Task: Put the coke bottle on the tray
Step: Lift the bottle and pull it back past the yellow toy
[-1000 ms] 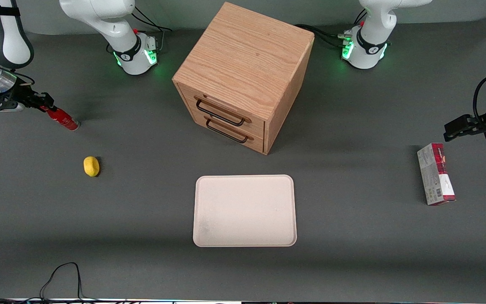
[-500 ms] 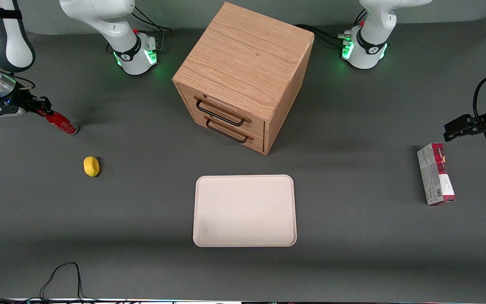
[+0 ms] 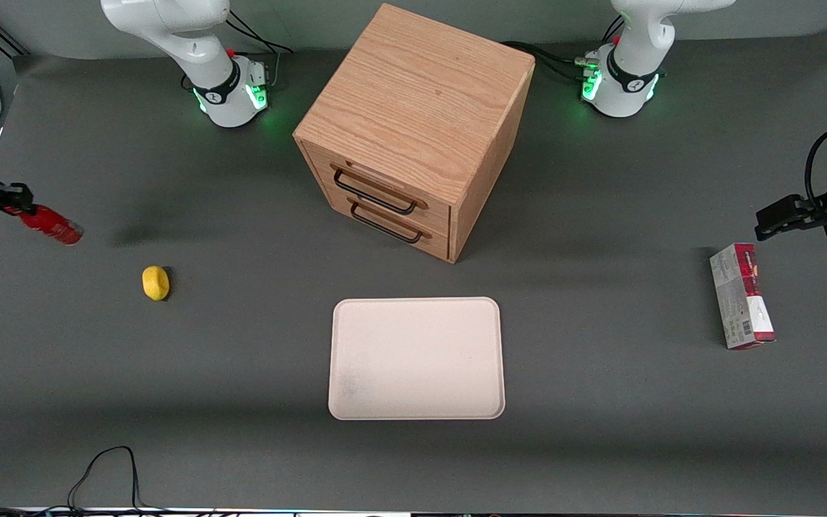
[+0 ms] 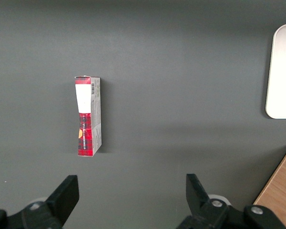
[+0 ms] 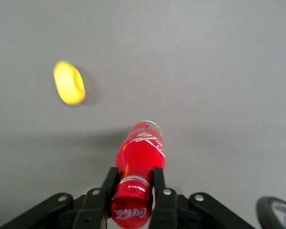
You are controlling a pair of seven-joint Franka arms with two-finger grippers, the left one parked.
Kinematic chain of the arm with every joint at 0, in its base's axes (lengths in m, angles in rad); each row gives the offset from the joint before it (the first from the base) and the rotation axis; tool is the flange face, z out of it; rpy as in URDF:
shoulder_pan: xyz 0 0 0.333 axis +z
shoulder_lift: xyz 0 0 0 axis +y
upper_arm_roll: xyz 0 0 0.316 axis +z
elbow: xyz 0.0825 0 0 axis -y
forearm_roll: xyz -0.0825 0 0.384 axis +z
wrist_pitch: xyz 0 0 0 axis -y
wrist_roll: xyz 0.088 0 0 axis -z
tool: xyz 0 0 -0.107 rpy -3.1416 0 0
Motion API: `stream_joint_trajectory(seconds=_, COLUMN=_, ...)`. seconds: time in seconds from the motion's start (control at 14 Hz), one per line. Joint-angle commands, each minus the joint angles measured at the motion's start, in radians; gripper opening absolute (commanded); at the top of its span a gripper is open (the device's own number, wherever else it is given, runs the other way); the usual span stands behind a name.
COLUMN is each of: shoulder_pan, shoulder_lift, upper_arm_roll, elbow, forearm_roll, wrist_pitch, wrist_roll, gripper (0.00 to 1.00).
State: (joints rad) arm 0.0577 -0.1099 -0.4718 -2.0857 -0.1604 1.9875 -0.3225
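At the left edge of the front frame, the coke bottle (image 3: pixel 52 225) is held nearly upright above the table, the gripper (image 3: pixel 6 202) clamped at its neck; judged rigid, slick and light, the tray (image 3: pixel 416 357) lies at centre

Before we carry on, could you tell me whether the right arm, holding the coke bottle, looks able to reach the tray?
Probably yes: the gripper holds the coke bottle above the table, and only the low lemon lies toward the tray.
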Motion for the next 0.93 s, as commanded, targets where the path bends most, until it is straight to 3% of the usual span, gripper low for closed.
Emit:
stream_joint_trajectory(seconds=0.0, shoulder_pan=0.004, shoulder_lift=0.085, upper_arm_roll=0.047, elbow=0.208, forearm_roll=0.158, wrist_pitch=-0.107, wrist_roll=0.065, gripper=0.00)
stream_joint_trajectory(seconds=0.14, shoulder_pan=0.002, shoulder_lift=0.119, upper_arm_roll=0.094, elbow=0.324, forearm_roll=0.211, wrist_pitch=-0.182, wrist_roll=0.158, gripper=0.00)
stream_joint_trajectory(seconds=0.57, shoulder_pan=-0.013, shoulder_lift=0.326, upper_arm_roll=0.369, elbow=0.796, forearm_roll=0.206, wrist_pitch=-0.496, wrist_roll=0.498, gripper=0.00)
stream_joint_trajectory(seconds=0.86, shoulder_pan=-0.012, shoulder_lift=0.470, upper_arm_roll=0.501, elbow=1.018, forearm_roll=0.193, wrist_pitch=-0.535, wrist_roll=0.632, gripper=0.00)
